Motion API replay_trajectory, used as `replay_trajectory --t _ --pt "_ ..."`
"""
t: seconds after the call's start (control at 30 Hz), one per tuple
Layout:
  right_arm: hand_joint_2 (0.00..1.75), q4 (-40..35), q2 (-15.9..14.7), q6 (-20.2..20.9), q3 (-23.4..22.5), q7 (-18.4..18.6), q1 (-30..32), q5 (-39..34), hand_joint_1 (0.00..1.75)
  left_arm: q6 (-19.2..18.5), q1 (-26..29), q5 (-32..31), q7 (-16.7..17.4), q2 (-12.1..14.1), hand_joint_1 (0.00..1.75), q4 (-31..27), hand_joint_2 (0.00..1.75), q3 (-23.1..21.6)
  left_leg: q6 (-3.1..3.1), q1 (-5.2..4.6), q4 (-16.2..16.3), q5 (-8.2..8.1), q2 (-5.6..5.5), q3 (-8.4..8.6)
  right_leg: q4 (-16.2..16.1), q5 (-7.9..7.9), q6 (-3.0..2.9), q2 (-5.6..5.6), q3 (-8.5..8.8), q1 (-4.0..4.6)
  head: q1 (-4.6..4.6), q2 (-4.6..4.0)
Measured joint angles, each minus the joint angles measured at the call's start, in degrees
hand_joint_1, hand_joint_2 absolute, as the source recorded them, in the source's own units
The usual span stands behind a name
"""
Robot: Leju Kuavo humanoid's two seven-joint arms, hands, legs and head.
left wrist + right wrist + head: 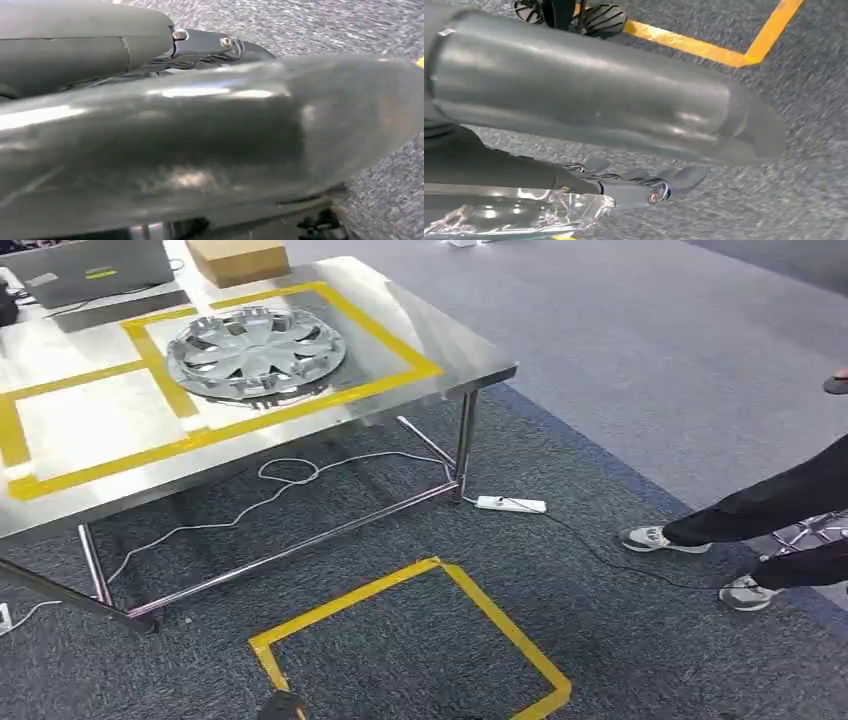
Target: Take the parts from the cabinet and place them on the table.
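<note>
A silver wheel cover [256,350] lies flat on the steel table [470,365], inside the right-hand field of the yellow tape outline. My left hand [200,140] hangs over grey carpet; its thick grey thumb stretches across the left wrist view, with the dark fingers [210,45] straight beside it and nothing between them. My right hand [599,95] also hangs above the carpet, thumb extended and dark fingers [639,181] lying straight, apart from the thumb. It holds nothing.
A yellow tape square [420,640] marks the carpet in front of me. A white power strip [511,504] and cables lie by the table leg. A person's legs and shoes [665,538] reach in from the right. A laptop [90,268] and a cardboard box [238,258] sit at the table's far side.
</note>
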Motion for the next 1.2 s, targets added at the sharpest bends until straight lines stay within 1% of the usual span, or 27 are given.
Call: replay_trajectory --t 0.07,0.1,0.13,0.17,0.27,0.33,0.37,0.43,0.47,0.5,0.53,0.57,0.6,0.63,0.67,0.77,0.8,0.83,0.87,0.93,0.97,1.0,1.03,1.07,1.1,1.13,1.2 --pt "0.0 0.0 0.0 0.1 0.0 0.0 0.0 0.1 0.0 0.0 0.0 0.0 0.0 -0.1 0.0 0.0 0.0 0.0 -0.33 0.05 0.0 -0.22 1.23 0.29 -10.2 4.37 -0.07 -1.23 5.95 -0.02 -0.02 -0.02" --pt "0.0 0.0 0.0 0.1 0.0 0.1 -0.2 0.2 0.0 0.0 0.0 0.0 0.0 -0.1 0.0 0.0 0.0 -0.1 -0.67 -0.09 0.2 -0.43 1.8 0.54 -15.1 5.54 0.0 -3.63 8.99 0.0 0.02 0.0" --pt "0.0 0.1 0.1 0.2 0.1 0.1 -0.4 0.2 0.0 0.0 0.0 0.0 0.0 0.0 0.0 0.0 0.0 -0.1 -1.07 -0.65 0.5 -0.8 2.14 0.47 -16.0 5.2 -0.53 -4.34 9.57 0.13 0.09 0.0" --pt "0.0 0.1 0.0 0.2 0.1 0.1 -0.5 0.2 0.0 0.1 0.0 0.0 0.0 0.0 0.0 0.0 0.0 -0.1 -1.31 -0.68 0.5 -0.67 2.5 0.48 -16.0 5.45 -1.09 -3.3 9.4 0.12 -0.28 -0.02" --pt "0.0 0.1 0.0 0.2 0.1 0.2 -0.3 0.2 0.0 0.1 -0.2 0.1 0.0 0.0 0.0 0.0 0.0 -0.1 -2.04 -0.46 0.4 -0.67 3.59 0.58 -15.9 5.74 -2.15 -1.79 8.8 0.2 -0.28 0.0" --pt "0.0 0.1 0.1 0.2 0.1 0.2 -0.4 0.2 0.0 0.1 -0.2 0.1 0.0 0.0 0.0 0.0 0.0 -0.2 -2.82 -0.11 3.1 -3.27 -0.85 -0.5 -16.0 6.08 -2.84 -0.86 8.59 -0.06 -0.5 0.0" --pt "0.0 0.1 0.1 0.2 0.1 0.2 -0.6 0.3 0.0 0.1 -0.2 0.1 0.0 0.0 0.0 0.0 0.0 -0.2 -2.96 -0.01 8.4 -6.35 -1.96 -2.8 -16.0 6.21 -3.18 -0.11 8.32 -0.09 -0.55 0.0" --pt "0.0 0.1 0.0 0.2 0.1 0.2 -0.6 0.3 0.0 0.1 0.0 0.1 0.0 0.0 0.0 0.0 0.0 -0.2 -3.02 0.02 16.9 -9.88 -2.27 -6.8 -16.0 6.36 -3.38 1.18 7.98 -0.05 -0.57 0.0" --pt "0.0 0.1 0.0 0.2 0.1 0.2 -0.5 0.3 0.0 0.1 0.0 0.2 0.0 0.0 0.0 0.0 0.0 -0.2 -2.99 0.02 19.0 -9.96 -2.31 -7.97 -16.0 6.45 -3.36 1.97 7.88 -0.05 -0.55 -0.02" --pt "0.0 0.1 0.0 0.2 0.1 0.2 -0.3 0.2 0.0 0.1 0.0 0.2 0.0 0.0 0.0 0.0 0.0 -0.2 -2.93 0.06 18.1 -8.68 -2.33 -7.6 -16.0 6.52 -3.29 2.65 7.87 -0.07 -0.55 -0.02" --pt "0.0 0.1 0.0 0.2 0.1 0.2 -0.3 0.3 0.0 0.1 0.0 0.2 0.0 0.0 0.0 0.0 0.0 -0.2 -2.81 0.15 14.5 -5.88 -2.51 -5.96 -16.0 6.67 -3.16 3.58 7.84 -0.13 -0.55 0.0" --pt "0.0 0.1 0.0 0.2 0.1 0.2 -0.3 0.3 0.0 0.1 0.0 0.2 0.0 0.0 0.0 0.0 0.0 -0.2 -2.65 0.24 9.4 -2.97 -3.17 -3.47 -16.0 6.77 -3.0 4.43 7.87 -0.19 -0.57 -0.02" --pt "0.0 0.1 0.0 0.2 0.1 0.2 -0.4 0.3 0.0 0.1 0.0 0.2 0.0 0.0 0.0 0.0 0.0 -0.2 -2.43 0.38 4.5 -0.75 -4.62 -1.15 -16.0 6.88 -2.82 5.18 7.87 -0.28 -0.57 0.0" --pt "0.0 0.1 0.0 0.3 0.1 0.2 -0.5 0.3 0.0 0.1 0.0 0.2 0.0 0.0 0.0 0.0 0.0 -0.2 -2.23 0.55 2.0 -0.5 -7.08 -0.19 -15.9 6.98 -2.52 5.61 7.66 -0.18 -0.57 0.0" --pt "0.0 0.1 0.0 0.5 0.1 0.2 -0.6 0.3 0.0 0.0 -0.1 0.2 0.1 0.0 0.0 0.0 0.0 -0.3 -2.06 0.83 0.6 -0.99 -7.21 0.09 -15.5 7.11 -2.13 6.35 7.06 -0.03 -0.59 0.0" --pt "0.0 0.2 0.0 1.0 0.1 0.1 -0.1 0.6 0.0 0.0 -0.2 0.3 0.2 0.0 0.0 0.0 0.0 -0.3 -1.17 0.33 0.9 -0.63 -5.98 -0.13 -16.5 7.97 -0.81 7.76 6.62 -0.52 -0.52 0.0" --pt "0.0 0.2 0.0 1.0 0.1 -0.1 0.1 0.7 0.0 0.0 -0.3 0.3 0.2 0.0 0.0 0.0 0.0 -0.3 -0.49 0.8 0.2 -0.17 -4.77 0.07 -16.1 7.83 -0.61 7.29 5.97 -0.65 -0.63 0.0" --pt "0.0 0.2 0.0 1.0 0.1 -0.3 0.1 0.8 0.0 0.0 -0.4 0.4 0.2 0.0 0.0 0.0 0.0 -0.3 -0.24 0.66 0.2 -0.13 -4.48 0.1 -14.6 6.64 -0.58 4.32 5.38 -0.13 -0.3 0.0" --pt "0.0 0.2 0.0 1.0 0.1 -0.5 -0.1 0.9 0.0 0.0 -0.3 0.4 0.2 0.0 0.0 0.0 0.0 -0.3 0.03 0.51 0.2 -0.17 -3.68 0.09 -10.6 4.25 -0.49 1.82 3.54 0.07 0.24 0.0" --pt "0.0 0.2 0.0 1.0 0.1 -0.5 -0.5 1.0 0.0 0.0 0.0 0.5 0.1 0.0 0.0 0.0 0.0 -0.3 0.12 0.25 0.2 -0.22 -2.03 0.1 -1.8 0.18 -0.36 0.32 -0.44 0.07 0.24 0.0" --pt "0.0 0.2 0.0 1.0 0.1 -0.5 -0.5 1.0 0.0 0.0 0.1 0.5 0.2 0.1 0.0 0.0 0.0 -0.3 0.17 0.13 0.2 -0.26 -1.1 0.07 1.8 -0.9 -0.31 0.07 -1.89 0.05 0.28 0.0" --pt "0.0 0.2 0.0 1.0 0.1 -0.5 -0.3 1.0 0.0 0.0 0.1 0.4 0.2 0.1 0.0 0.0 0.0 -0.3 0.16 0.12 0.2 -0.27 -0.44 0.1 1.7 -0.34 -0.31 0.02 -1.56 0.04 0.22 0.0" --pt "0.0 0.2 0.0 1.1 0.1 -0.5 -0.2 1.0 0.0 0.0 0.0 0.3 0.2 0.0 0.0 0.0 0.0 -0.3 0.09 0.12 0.3 -0.32 0.16 0.16 -0.8 1.24 -0.35 -0.03 0.02 0.05 0.3 -0.02" --pt "0.0 0.2 0.0 1.1 0.1 -0.5 -0.2 1.0 0.0 0.0 -0.1 0.2 0.2 0.0 0.0 0.0 0.0 -0.3 -0.08 0.14 0.3 -0.44 0.82 0.31 -6.1 3.69 -0.41 -0.44 3.09 0.04 0.28 -0.02" --pt "0.0 0.2 0.0 1.1 0.1 -0.6 -0.3 1.2 0.0 0.0 -0.1 0.2 0.2 0.0 0.0 0.0 0.0 -0.3 -0.33 0.19 0.3 -0.61 1.41 0.53 -11.6 5.74 -0.38 -1.56 6.36 0.01 0.26 0.0" --pt "0.0 0.2 0.0 1.1 0.2 -0.8 -0.5 1.3 0.0 0.0 -0.1 0.2 0.2 0.1 0.0 0.0 0.0 -0.3 -0.72 -0.18 0.5 -0.86 1.86 0.78 -15.6 5.44 -0.33 -4.59 8.29 0.19 0.3 0.0" --pt "0.0 0.3 0.1 1.2 0.6 -1.0 -0.7 1.6 0.0 0.1 -0.1 0.5 0.1 0.3 0.0 0.0 0.0 -0.3 -1.19 -0.6 0.7 -1.02 2.53 0.86 -15.4 5.78 -1.48 -3.42 8.62 0.2 -0.09 0.0"
